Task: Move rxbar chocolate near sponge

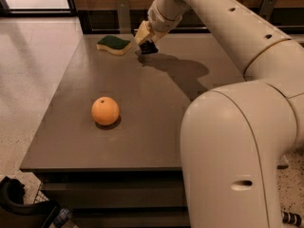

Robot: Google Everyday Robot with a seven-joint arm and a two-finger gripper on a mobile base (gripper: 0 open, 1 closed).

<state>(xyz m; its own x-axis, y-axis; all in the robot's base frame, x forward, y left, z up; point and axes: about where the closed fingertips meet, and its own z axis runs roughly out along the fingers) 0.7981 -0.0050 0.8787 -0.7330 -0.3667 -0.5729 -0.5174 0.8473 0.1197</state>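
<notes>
My gripper (146, 42) is at the far side of the table, low over the surface and just right of the sponge. It is shut on the rxbar chocolate (149, 48), a small black piece that sticks out below the fingers and sits at or just above the tabletop. The sponge (114, 44), dark green on top with a pale yellow body, lies flat near the far left edge, a short gap from the bar.
A round orange (105, 110) sits on the grey table (156, 127) left of the middle. My arm's large white body (237, 156) fills the right foreground. A dark wall and rail run behind the table's far edge.
</notes>
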